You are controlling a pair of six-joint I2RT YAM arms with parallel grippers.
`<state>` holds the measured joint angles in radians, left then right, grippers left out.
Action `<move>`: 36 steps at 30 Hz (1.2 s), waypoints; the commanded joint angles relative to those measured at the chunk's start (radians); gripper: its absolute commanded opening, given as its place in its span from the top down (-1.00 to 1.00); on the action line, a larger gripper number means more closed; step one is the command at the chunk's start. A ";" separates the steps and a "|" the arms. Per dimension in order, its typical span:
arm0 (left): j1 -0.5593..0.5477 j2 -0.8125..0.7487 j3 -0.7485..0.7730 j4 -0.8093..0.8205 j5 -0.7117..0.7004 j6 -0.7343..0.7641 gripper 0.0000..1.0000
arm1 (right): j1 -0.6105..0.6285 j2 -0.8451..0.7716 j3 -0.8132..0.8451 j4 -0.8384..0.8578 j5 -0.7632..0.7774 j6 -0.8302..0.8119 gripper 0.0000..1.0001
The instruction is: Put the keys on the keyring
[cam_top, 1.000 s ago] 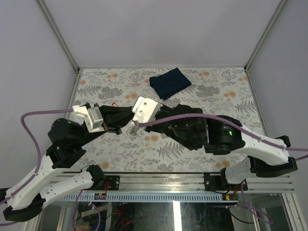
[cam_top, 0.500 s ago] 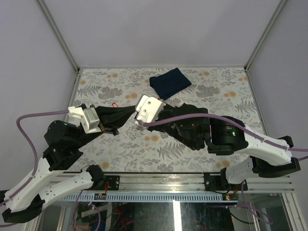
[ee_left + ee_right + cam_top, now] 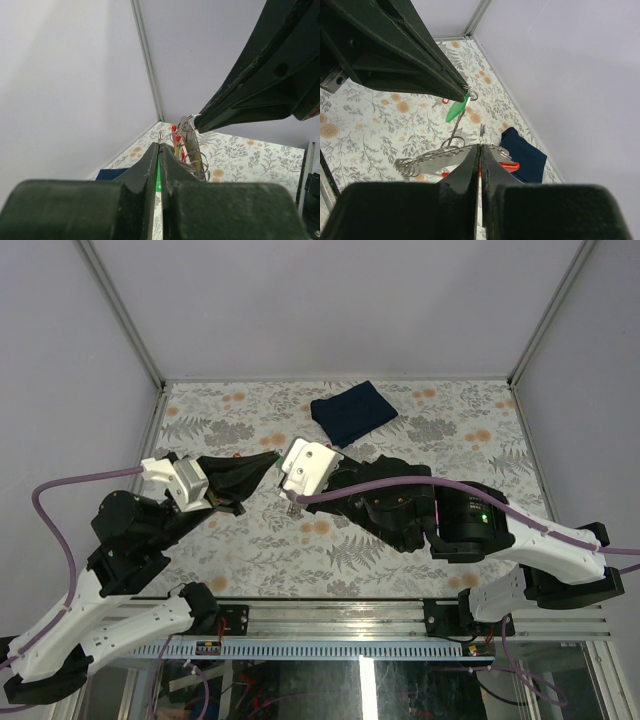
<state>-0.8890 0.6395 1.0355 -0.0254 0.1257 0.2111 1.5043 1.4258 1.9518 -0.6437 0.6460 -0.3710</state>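
Green key [image 3: 456, 110]: pinched by its head in the left fingers [image 3: 147, 170], which are pressed together, and raised above the desk [image 3: 450, 420], left of centre. Opposite, the right fingers [image 3: 465, 165] clamp the keyring [image 3: 451, 145], its red tag [image 3: 509, 166] dangling. The tips nearly meet, presumably to thread the loop through the key's hole.

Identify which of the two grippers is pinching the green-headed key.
The left gripper: the green key hangs from its closed tips, while the right gripper is shut on the keyring with the red tag.
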 commanded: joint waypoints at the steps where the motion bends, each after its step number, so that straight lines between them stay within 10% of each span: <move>1: 0.005 0.006 0.030 -0.029 -0.055 0.040 1.00 | 0.002 -0.039 0.018 0.063 0.021 -0.020 1.00; 36: 0.005 -0.036 0.029 0.013 -0.016 0.015 1.00 | 0.002 -0.042 -0.001 0.079 0.002 -0.011 1.00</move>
<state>-0.8890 0.5800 1.0645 -0.0227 0.1402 0.1993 1.5043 1.4258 1.9320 -0.6388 0.6636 -0.3744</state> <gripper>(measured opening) 0.003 0.009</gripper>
